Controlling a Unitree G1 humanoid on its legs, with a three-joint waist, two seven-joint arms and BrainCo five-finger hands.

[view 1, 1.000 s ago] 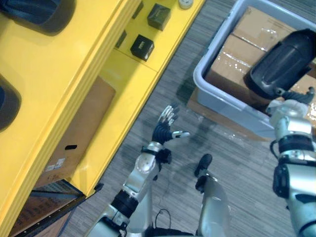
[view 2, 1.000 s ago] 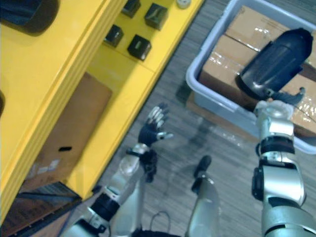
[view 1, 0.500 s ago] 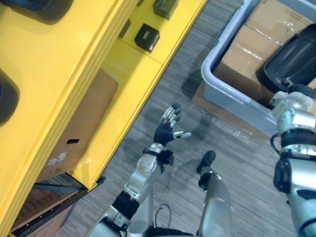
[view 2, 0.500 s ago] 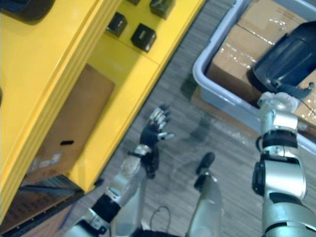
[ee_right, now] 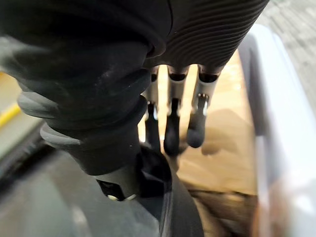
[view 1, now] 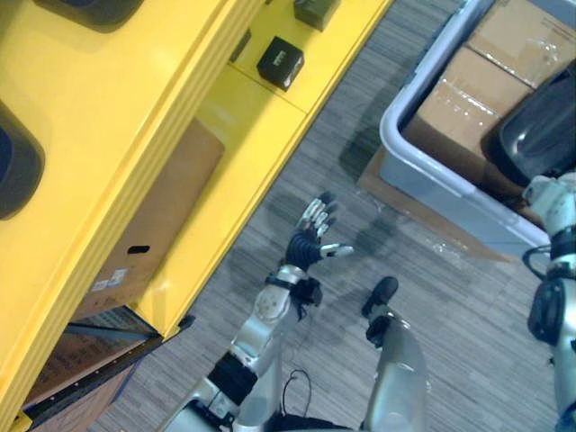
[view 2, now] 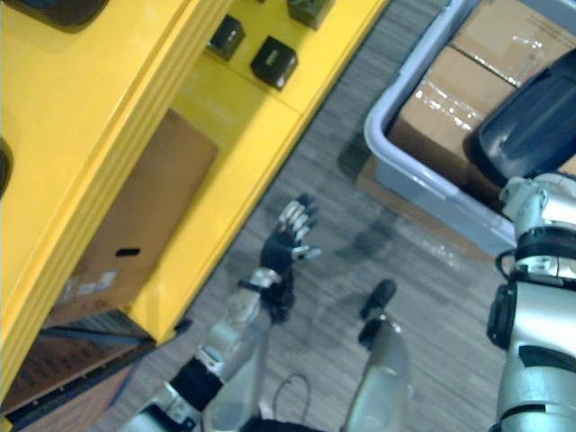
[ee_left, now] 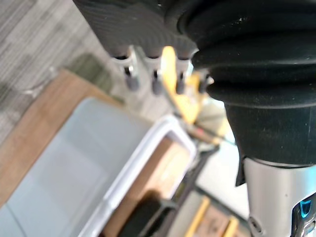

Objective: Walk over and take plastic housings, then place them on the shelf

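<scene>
Housing: dark shell (view 1: 538, 126) lies on cardboard boxes (view 1: 463, 90) in grey bin (view 1: 394, 148), right edge of head view. Looks not yet lifted.
R hand: (ee_right: 197, 39) at shell's near rim, over bin wall. Fingers (ee_right: 173, 123) straight, side by side, tips just past shell. Prob. lined up for a grab; contact can't tell.
L hand: (view 1: 308, 241) mid-frame over floor, fingers spread, empty. Likely held out clear of bin.
Shelf: yellow (view 1: 117, 135), left half of frame. Dark shapes (view 1: 13, 166) like housings on top tier, so drop spot likely beside them.
Next: curl R fingers round rim, lift w/o snagging bin wall.
</scene>
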